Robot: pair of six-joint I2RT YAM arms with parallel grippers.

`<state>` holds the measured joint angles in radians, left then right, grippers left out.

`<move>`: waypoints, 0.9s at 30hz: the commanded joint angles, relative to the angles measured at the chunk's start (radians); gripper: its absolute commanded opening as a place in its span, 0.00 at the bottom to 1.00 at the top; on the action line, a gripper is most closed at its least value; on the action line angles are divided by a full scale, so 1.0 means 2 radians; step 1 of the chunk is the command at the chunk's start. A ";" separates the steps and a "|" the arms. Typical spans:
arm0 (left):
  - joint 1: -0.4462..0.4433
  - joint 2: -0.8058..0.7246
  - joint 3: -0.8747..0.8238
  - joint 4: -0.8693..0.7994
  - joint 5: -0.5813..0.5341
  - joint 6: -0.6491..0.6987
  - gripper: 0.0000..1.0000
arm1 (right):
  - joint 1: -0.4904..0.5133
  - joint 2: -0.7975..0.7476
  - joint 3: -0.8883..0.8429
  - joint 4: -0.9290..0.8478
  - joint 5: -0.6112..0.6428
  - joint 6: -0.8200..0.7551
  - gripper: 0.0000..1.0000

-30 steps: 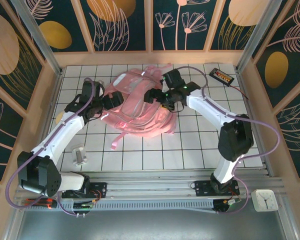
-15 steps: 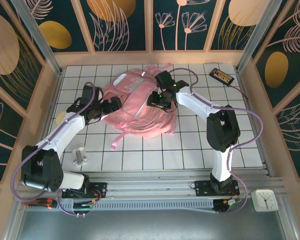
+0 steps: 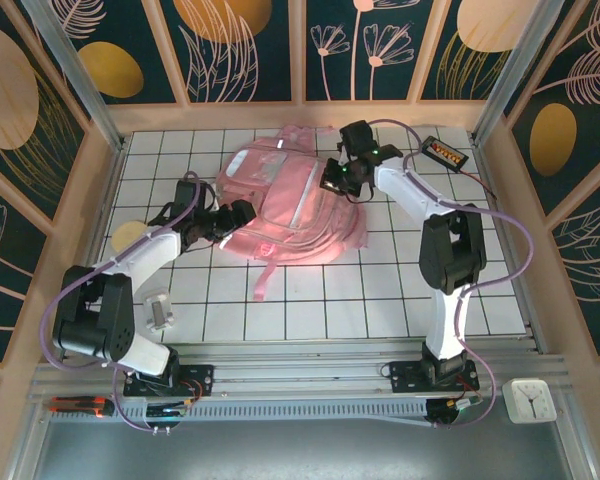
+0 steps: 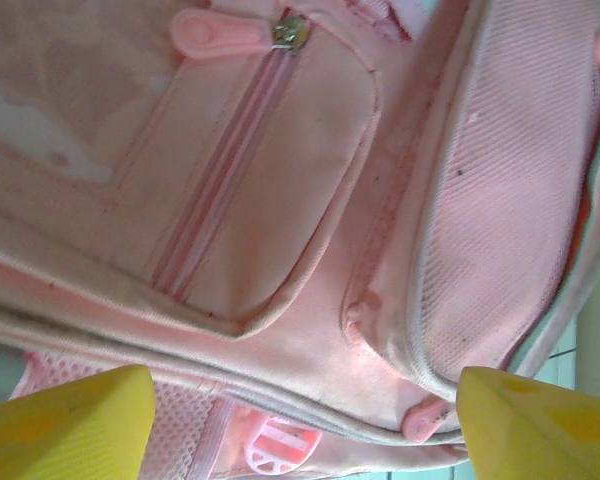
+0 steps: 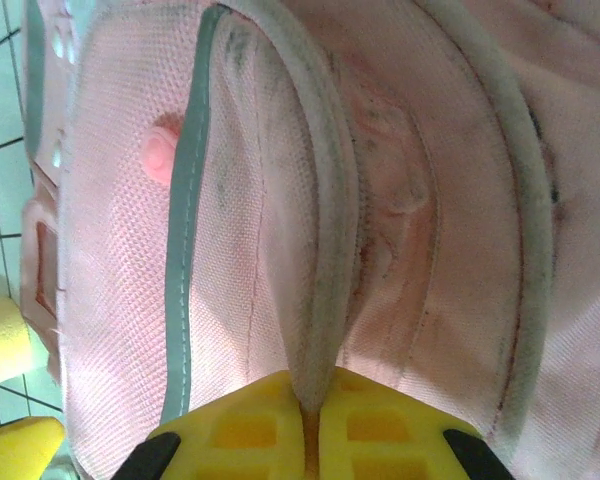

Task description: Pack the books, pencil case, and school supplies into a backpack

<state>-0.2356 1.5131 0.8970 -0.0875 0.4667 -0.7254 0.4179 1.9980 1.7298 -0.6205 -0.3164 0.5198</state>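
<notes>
Currently the right gripper pinches a grey-trimmed rim of the backpack; lift it steadily. The left gripper, wide open and empty, should brace its left side.

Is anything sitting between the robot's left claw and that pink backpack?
Nothing visible. The left gripper is open right at the side of the backpack, with only pink fabric ahead of it. The right gripper is shut on a grey-trimmed edge of the bag.

Backpack on table, toward back
</notes>
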 commanded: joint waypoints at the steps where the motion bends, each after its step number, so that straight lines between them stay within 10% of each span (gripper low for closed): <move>1: 0.001 0.026 0.027 0.047 0.047 -0.011 0.72 | -0.007 0.033 0.045 -0.010 -0.013 -0.049 0.07; 27: -0.039 0.195 0.220 -0.094 0.016 0.054 0.51 | -0.036 0.063 0.083 -0.046 -0.039 -0.103 0.06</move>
<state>-0.3111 1.8702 1.2995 -0.1917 0.5339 -0.6548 0.3714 2.1094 1.8767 -0.6979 -0.4091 0.3447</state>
